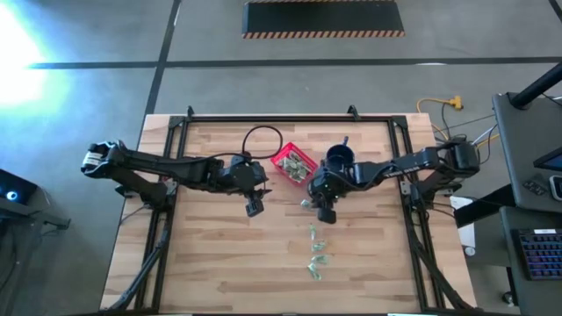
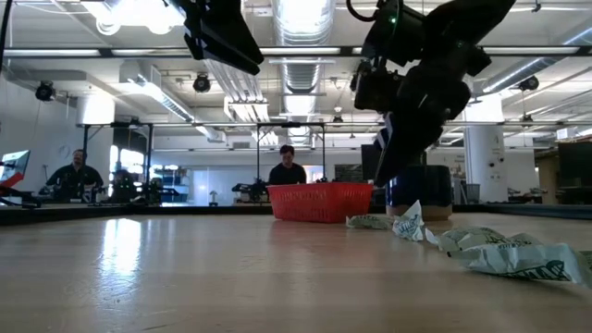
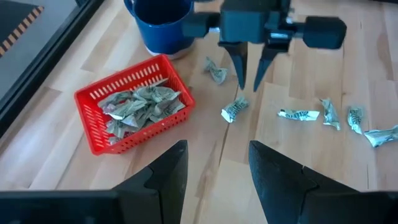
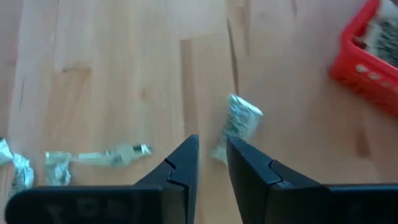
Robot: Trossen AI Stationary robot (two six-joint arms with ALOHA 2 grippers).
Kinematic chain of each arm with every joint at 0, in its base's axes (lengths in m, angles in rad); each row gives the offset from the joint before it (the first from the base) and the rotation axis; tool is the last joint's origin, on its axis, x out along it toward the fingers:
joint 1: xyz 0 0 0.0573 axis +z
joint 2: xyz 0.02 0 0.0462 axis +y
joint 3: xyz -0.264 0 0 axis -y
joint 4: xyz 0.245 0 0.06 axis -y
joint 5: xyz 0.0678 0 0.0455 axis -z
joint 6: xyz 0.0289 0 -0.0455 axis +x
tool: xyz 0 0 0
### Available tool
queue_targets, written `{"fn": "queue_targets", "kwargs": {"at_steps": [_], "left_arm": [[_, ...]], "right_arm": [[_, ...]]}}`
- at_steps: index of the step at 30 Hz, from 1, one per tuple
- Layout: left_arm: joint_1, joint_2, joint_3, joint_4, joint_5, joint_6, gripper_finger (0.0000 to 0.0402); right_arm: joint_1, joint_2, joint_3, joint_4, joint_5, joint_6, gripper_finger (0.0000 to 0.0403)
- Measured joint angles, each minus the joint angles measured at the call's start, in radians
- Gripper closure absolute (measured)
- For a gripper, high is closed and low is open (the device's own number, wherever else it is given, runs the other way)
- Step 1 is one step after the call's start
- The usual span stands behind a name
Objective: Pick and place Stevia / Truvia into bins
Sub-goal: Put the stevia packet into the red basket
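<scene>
A red basket [image 1: 283, 158] holds several pale green and white sachets [image 3: 140, 106]. More sachets lie flat on the table: one [image 3: 235, 109] just below my right gripper, one [image 3: 216, 70] near the mug, and a row [image 3: 329, 115] toward the near edge. My right gripper [image 3: 250, 84] points down, narrowly open and empty. It hangs just above that sachet, which lies just ahead of the fingertips in the right wrist view [image 4: 239, 123]. My left gripper [image 1: 254, 208] is open and empty above the table, left of the basket.
A dark blue mug [image 1: 340, 159] stands right of the basket, close behind my right arm. A black cable loop [image 1: 262, 139] on my left arm hangs above the far side of the table. Bare wood lies at the near left. People sit in the room beyond the far edge.
</scene>
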Motion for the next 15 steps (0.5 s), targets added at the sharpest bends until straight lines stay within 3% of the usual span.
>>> {"fn": "queue_targets", "kwargs": {"at_steps": [6,11,15], "left_arm": [[0.000,0.000,-0.002,-0.002,0.000,-0.007,0.0248],[-0.001,0.000,-0.003,0.000,0.012,-0.017,0.0248],[-0.002,0.000,-0.004,0.000,0.012,-0.034,0.0248]], "right_arm": [[0.024,0.058,-0.005,0.081,0.010,0.008,0.0299],[0.023,0.102,-0.006,0.051,0.132,0.113,0.0268],[0.023,0.126,-0.007,0.058,0.135,0.127,0.0253]]}}
